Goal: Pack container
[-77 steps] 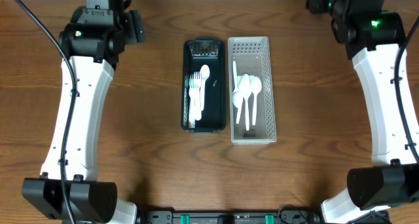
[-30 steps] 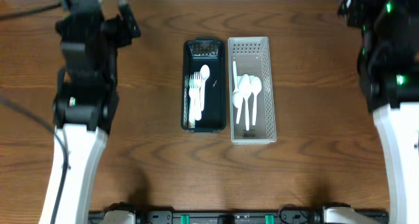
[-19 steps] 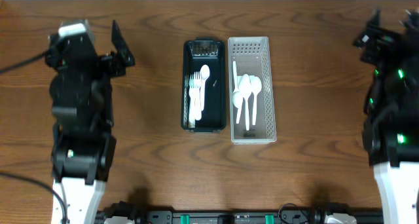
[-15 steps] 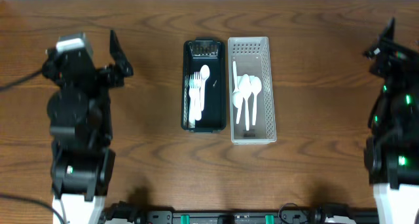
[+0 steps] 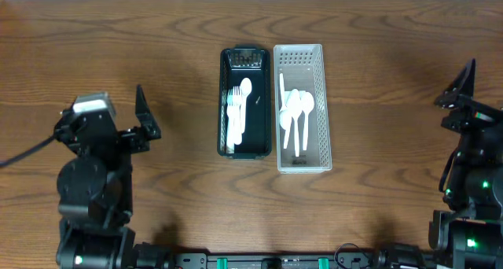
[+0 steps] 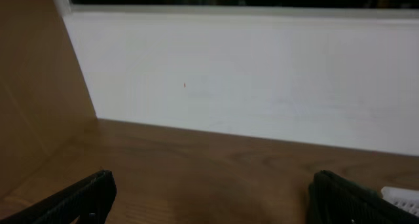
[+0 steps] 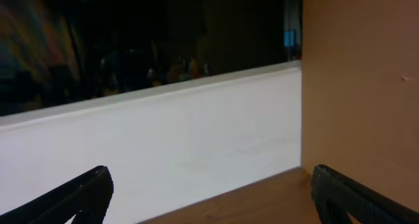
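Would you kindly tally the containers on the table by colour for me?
black container: 1
white container: 1
Total: 2

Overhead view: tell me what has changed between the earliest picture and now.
Both arms pulled back from the table's far edge toward the near edge. The left gripper and right gripper now sit level with the trays, open and empty. Nothing was grasped or released. The black tray, the white basket and the cutlery in them stayed put.
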